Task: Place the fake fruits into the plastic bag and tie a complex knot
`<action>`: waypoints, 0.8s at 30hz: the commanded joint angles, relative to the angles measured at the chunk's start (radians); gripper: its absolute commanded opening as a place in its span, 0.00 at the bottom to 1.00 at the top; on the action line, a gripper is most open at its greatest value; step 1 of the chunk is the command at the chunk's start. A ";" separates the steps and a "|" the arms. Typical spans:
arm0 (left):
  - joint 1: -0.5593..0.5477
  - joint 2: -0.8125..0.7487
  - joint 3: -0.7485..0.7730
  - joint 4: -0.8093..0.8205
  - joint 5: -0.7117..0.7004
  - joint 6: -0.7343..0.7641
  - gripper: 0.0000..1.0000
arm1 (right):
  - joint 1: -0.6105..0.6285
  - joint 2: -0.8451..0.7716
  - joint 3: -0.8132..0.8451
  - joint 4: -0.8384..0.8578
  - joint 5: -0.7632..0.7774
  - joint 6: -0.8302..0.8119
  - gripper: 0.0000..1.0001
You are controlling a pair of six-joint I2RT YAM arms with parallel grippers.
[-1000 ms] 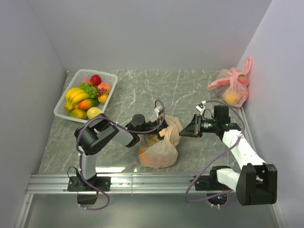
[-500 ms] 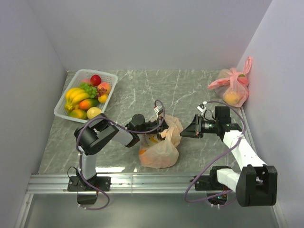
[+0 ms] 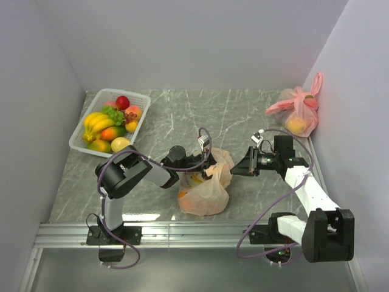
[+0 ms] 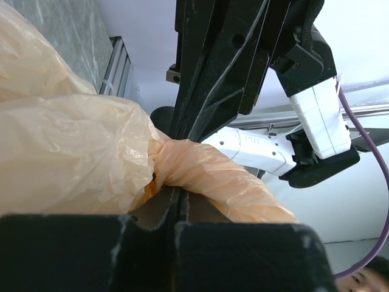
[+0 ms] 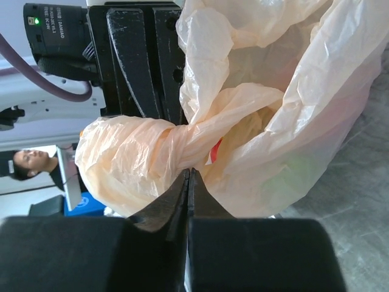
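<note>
Where handles (image 4: pixel 225 176) twist ropelike, crinkly translucent bag (image 5: pixel 304 109)

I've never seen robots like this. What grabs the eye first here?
The peach-orange plastic bag in the middle of the table, its twisted neck pinched by the left gripper and the right gripper, both shut on it. Next, the white basket heaped with fake fruits at the far left, and a tied pink bag in the far right corner.

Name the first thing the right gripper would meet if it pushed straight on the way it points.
The plastic bag: the right gripper is shut, with its tips right at the bag's twisted part. Just beyond that twist the left gripper faces it, though how far behind is hard to judge.
</note>
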 commanded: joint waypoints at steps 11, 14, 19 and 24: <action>0.182 -0.323 -0.051 -0.466 0.205 0.472 0.44 | -0.014 -0.010 0.157 -0.156 0.044 -0.237 0.00; 0.247 -0.429 0.022 -0.923 0.264 0.788 0.50 | -0.014 -0.016 0.171 -0.173 0.050 -0.267 0.00; 0.278 -0.546 0.212 -1.600 0.288 1.400 0.68 | -0.014 -0.020 0.183 -0.214 0.067 -0.320 0.00; 0.268 -0.495 0.419 -1.904 0.316 1.676 0.79 | -0.009 -0.036 0.193 -0.219 0.077 -0.340 0.00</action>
